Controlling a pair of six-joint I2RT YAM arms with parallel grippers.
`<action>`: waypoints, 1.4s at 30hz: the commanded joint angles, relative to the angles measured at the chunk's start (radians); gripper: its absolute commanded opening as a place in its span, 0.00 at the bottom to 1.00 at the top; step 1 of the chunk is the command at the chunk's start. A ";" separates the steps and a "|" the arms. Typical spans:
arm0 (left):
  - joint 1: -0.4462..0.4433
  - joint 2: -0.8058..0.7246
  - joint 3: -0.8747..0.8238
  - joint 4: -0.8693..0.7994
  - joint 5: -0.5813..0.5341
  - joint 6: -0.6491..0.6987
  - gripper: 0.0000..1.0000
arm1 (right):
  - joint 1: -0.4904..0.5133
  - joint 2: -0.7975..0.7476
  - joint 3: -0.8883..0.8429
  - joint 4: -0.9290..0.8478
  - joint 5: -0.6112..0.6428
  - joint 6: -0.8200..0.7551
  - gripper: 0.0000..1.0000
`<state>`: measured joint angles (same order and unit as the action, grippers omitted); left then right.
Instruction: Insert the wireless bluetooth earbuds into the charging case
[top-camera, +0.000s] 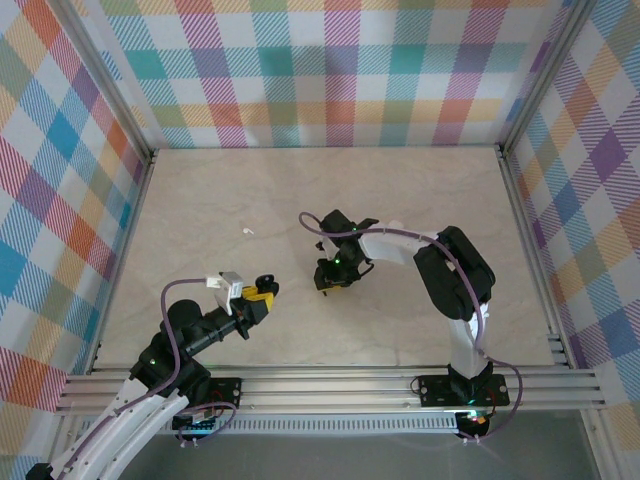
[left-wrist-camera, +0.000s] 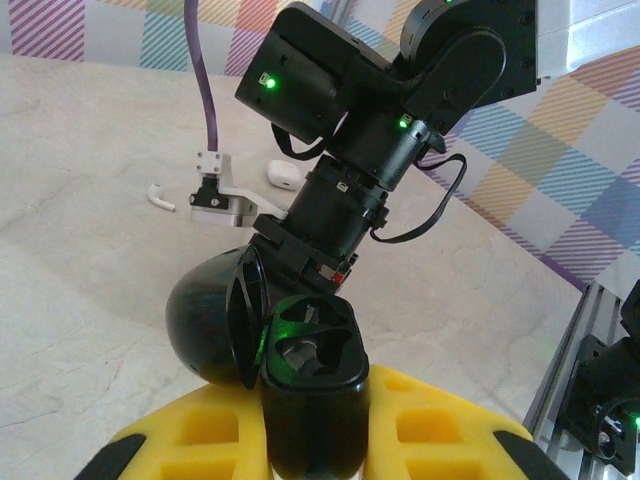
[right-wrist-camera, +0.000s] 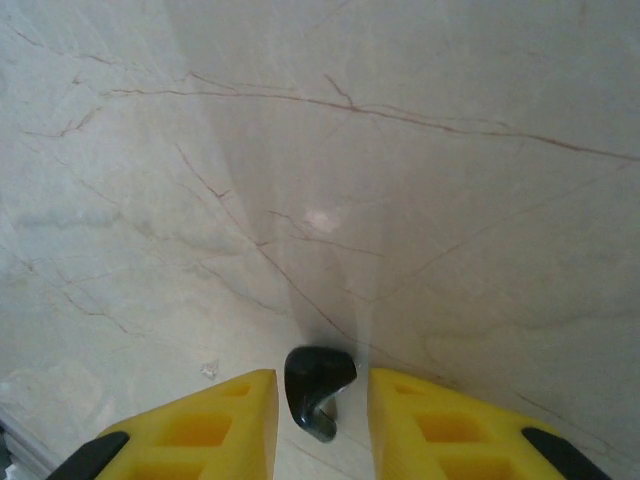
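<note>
Nearest the bases, the left gripper (top-camera: 264, 291) is clamped on a glossy black, rounded charging case (left-wrist-camera: 312, 405), which sits between its yellow foam-padded fingers (left-wrist-camera: 440, 430). In the left wrist view the case's long axis runs up from between the fingers. Its open mouth is at the far end, turned toward the camera, and shows two moulded wells. The domed black lid (left-wrist-camera: 205, 330) hangs open on its hinge to the left of the body.

Farther out and well apart from the case, the right gripper (top-camera: 335, 272) is low over the beige marble-patterned tabletop (top-camera: 200, 200). Between its yellow fingers (right-wrist-camera: 215, 425) is one small black earbud (right-wrist-camera: 320, 372). Its long axis lies along the fingers, with the rounded head toward the fingertips and the short stem pointing back at the wrist. The jaws stand partly apart with a slim gap on either side of the earbud, and I cannot tell whether the pads are gripping it.

Beyond the right arm, two small white pieces lie on the tabletop: a curved stemmed piece (left-wrist-camera: 160, 197) and a rounded one (left-wrist-camera: 285, 175).
</note>
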<state>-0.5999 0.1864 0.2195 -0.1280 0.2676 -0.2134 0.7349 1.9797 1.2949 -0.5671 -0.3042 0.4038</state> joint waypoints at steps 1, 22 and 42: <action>-0.003 -0.002 0.020 0.013 0.008 -0.009 0.00 | 0.009 -0.046 -0.019 0.016 0.016 -0.003 0.30; -0.003 -0.005 0.024 0.005 0.019 -0.026 0.00 | 0.030 -0.045 -0.036 0.056 -0.027 0.072 0.26; -0.003 -0.036 0.029 -0.030 0.013 -0.046 0.00 | 0.049 -0.079 0.012 -0.008 0.041 0.044 0.29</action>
<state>-0.5999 0.1684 0.2214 -0.1490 0.2707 -0.2455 0.7792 1.9377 1.2598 -0.5236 -0.2802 0.5148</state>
